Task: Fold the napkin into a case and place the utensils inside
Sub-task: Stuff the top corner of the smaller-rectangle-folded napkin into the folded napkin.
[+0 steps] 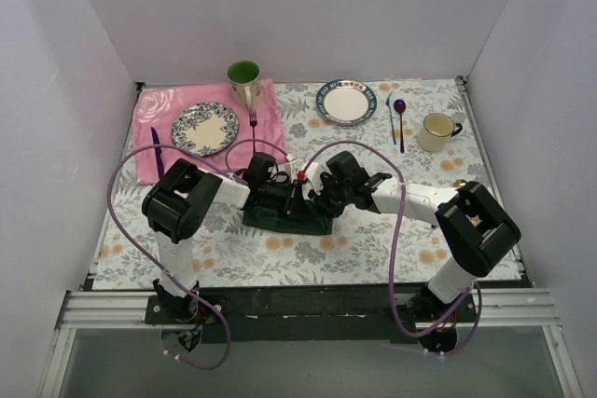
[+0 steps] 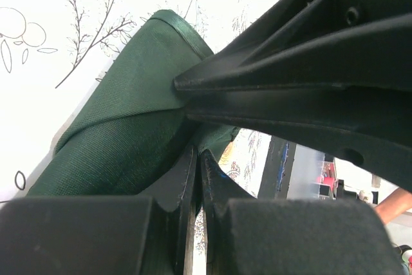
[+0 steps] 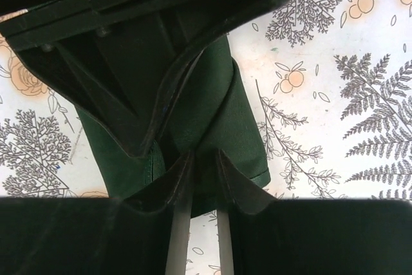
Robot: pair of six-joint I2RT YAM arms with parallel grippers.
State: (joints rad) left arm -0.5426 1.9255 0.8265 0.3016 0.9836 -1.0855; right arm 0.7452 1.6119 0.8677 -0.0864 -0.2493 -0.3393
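The napkin (image 1: 280, 222) lies folded into a thick band at the table's middle, near the front edge, its long axis running left to right. The left gripper (image 2: 196, 162) is closed tight at its fold. The right gripper (image 3: 204, 157) stands narrowly parted over the cloth, and whether it nips it is unclear; the left one has it between its fingers. The flower-printed tablecloth (image 1: 373, 241) lies underneath, and 3 white walls (image 1: 280, 6) stand around it.

Floral tbl (image 1: 420, 230): pink cloth (image 1: 270, 123), green napkin (image 1: 270, 221), plate (image 1: 347, 102), purple spoon (image 1: 399, 109), mug (image 1: 435, 132).
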